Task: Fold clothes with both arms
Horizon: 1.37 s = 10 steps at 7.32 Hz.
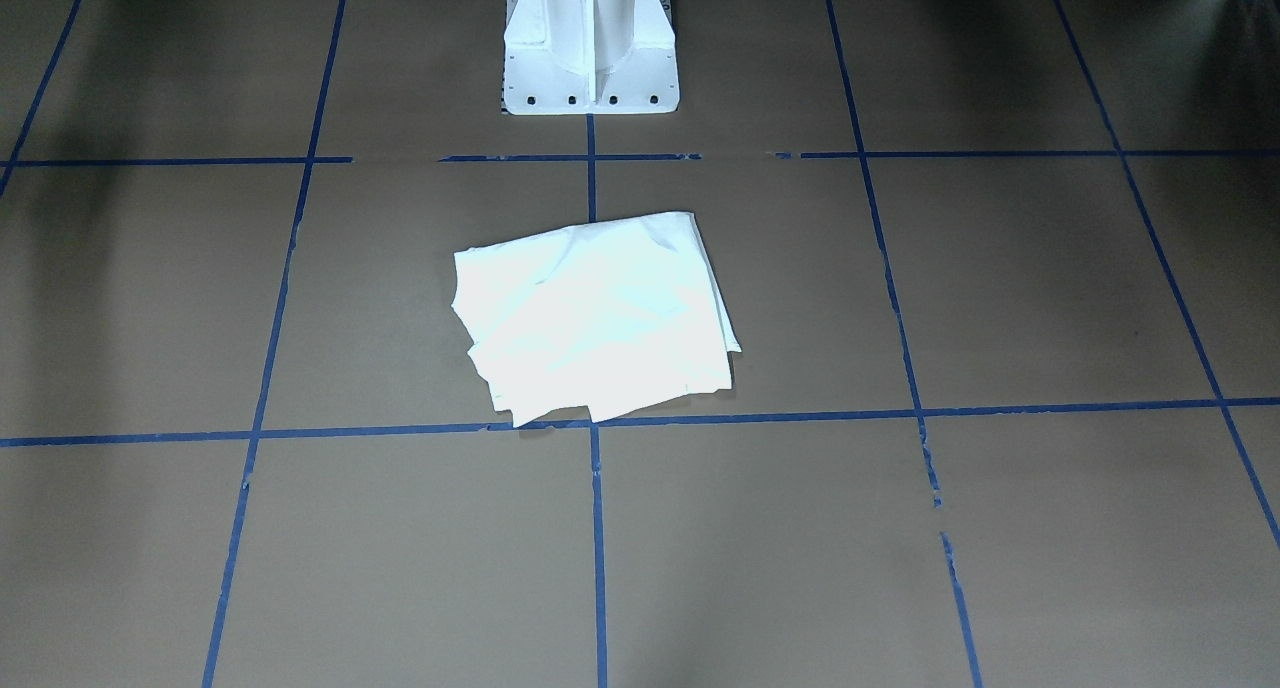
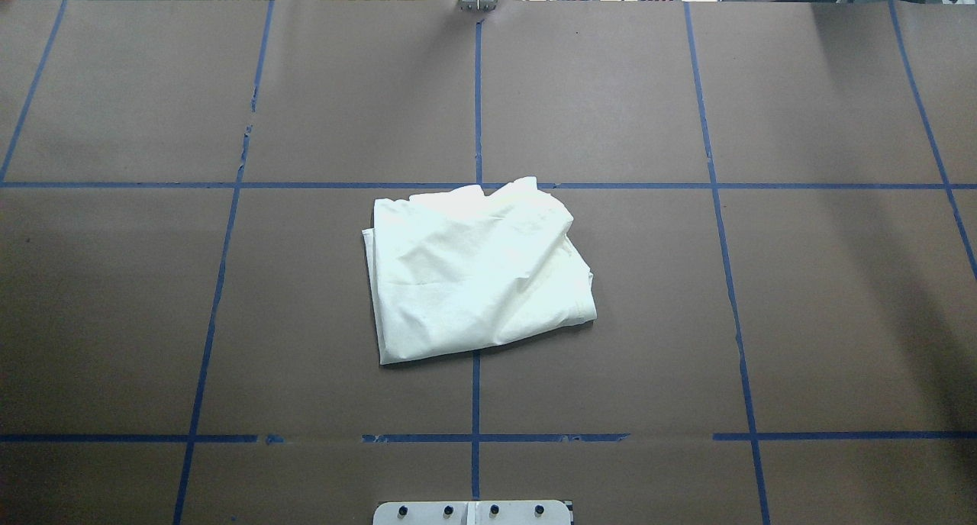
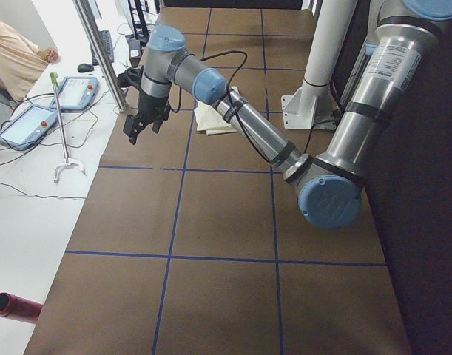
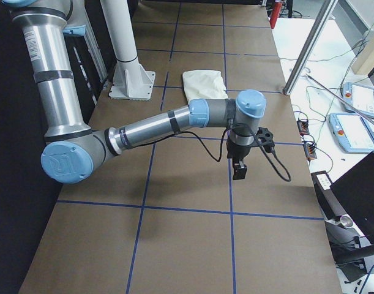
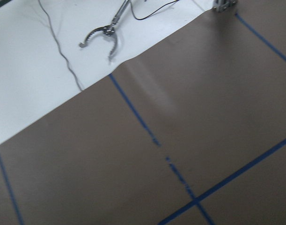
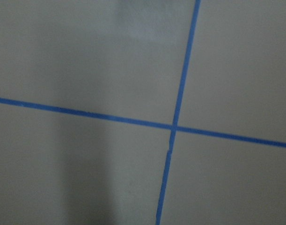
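The shirt (image 2: 473,273) lies folded in a rough rectangle, plain cream side up, at the centre of the brown table (image 2: 763,281), straddling the blue centre tape line just ahead of the white pedestal base (image 1: 590,58). Farther out, we observe the left gripper (image 3: 139,128) and right gripper (image 4: 239,171) hanging over bare table, well apart from the shirt. We can tell that both are spread open.

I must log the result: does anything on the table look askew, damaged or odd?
The folded shirt lies slightly rotated against the blue tape grid, and its layers do not line up: stepped edges show on the side away from the robot. The tape line nearest the robot has gaps. Nothing else stands out.
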Tool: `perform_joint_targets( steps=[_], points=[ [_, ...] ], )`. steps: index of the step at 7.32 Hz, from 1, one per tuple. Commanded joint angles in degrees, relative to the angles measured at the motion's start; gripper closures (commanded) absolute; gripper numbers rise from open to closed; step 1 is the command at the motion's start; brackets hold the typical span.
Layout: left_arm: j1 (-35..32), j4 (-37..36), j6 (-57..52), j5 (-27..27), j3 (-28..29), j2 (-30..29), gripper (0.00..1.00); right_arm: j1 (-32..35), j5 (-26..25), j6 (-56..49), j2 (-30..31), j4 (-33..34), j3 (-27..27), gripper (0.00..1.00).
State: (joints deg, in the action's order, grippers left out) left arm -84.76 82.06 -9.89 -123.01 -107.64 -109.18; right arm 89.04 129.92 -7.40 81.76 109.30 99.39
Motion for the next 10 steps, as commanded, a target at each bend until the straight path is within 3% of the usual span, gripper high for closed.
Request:
perform_joint_targets(
  steps=[1,3,5,10],
  points=[
    [-2.86,0.3,-1.71,-4.34,3.74,7.28,0.01,3.22,0.41,0.2,7.08,0.73,-1.47,0.0],
    [-4.43,2.39,-2.49,-5.82,6.21,11.16,0.01,4.37,1.12,0.02,10.34,0.56,-1.39,0.0],
    [-4.53,5.63,-2.32,-12.91,6.99,15.3,0.01,5.18,1.65,0.37,16.21,-12.72,-0.95,0.0],
    [-4.44,4.95,-1.8,-12.86,8.49,15.58,0.01,4.92,1.48,2.29,12.99,-12.98,0.37,0.0]
  ],
)
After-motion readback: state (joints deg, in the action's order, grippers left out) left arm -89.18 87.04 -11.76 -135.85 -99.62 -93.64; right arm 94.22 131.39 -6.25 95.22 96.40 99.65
